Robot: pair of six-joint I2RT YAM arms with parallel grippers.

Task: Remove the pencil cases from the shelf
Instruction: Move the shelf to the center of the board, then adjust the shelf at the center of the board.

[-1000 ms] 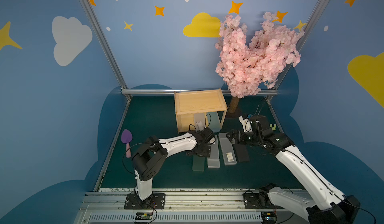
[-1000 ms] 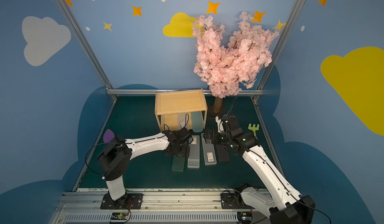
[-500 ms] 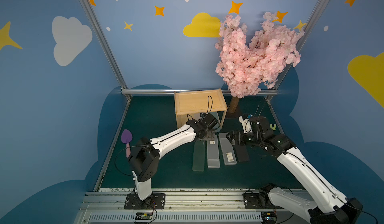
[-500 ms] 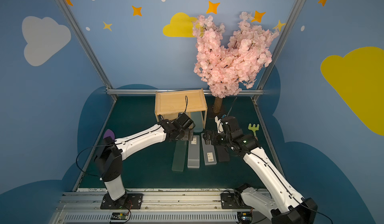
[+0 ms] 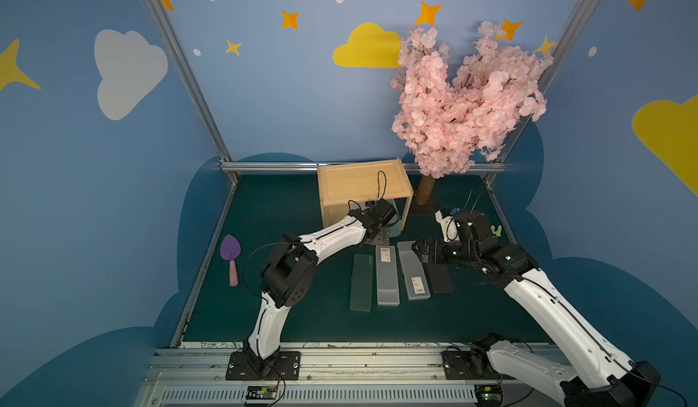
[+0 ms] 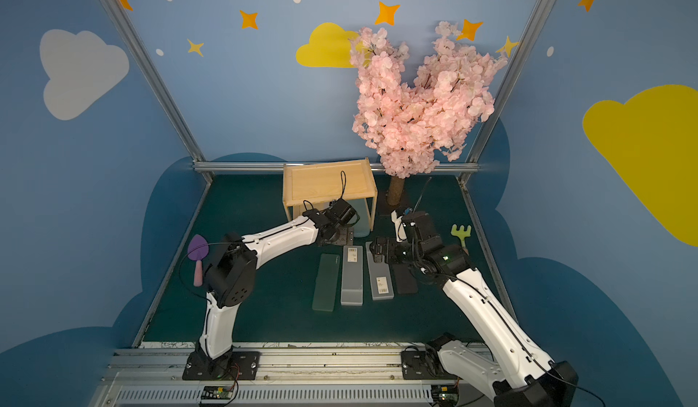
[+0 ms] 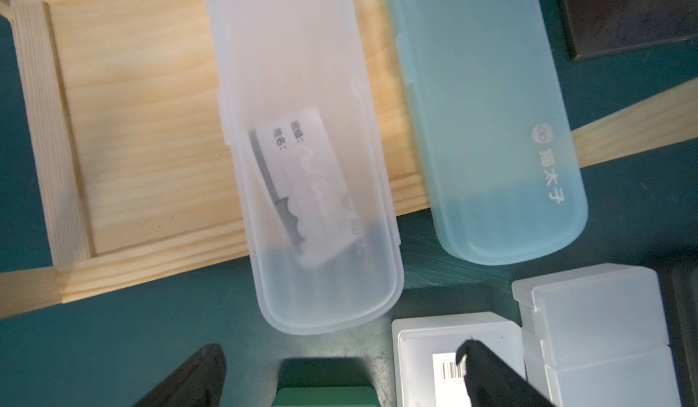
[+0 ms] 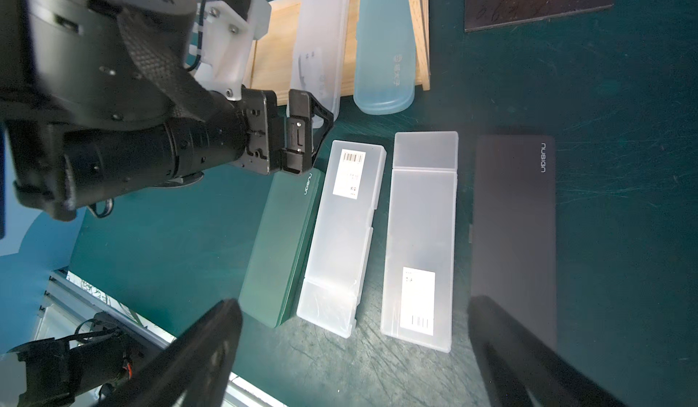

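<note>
Green mat (image 5: 294, 310) is filling up. My left gripper (image 5: 380, 235) has just let go of the dark green case (image 5: 361, 282) and swung up to the shelf (image 5: 362, 186) mouth, fingers spread wide and empty, facing the clear case (image 7: 313, 197). That and the light blue case (image 7: 483, 121) beside it are the last two inside. The green one, the frosted cases (image 5: 387, 280) and the black case (image 5: 438, 278) lie out in a row. My right gripper (image 5: 420, 252) hasn't budged above that row, also wide and empty.
</note>
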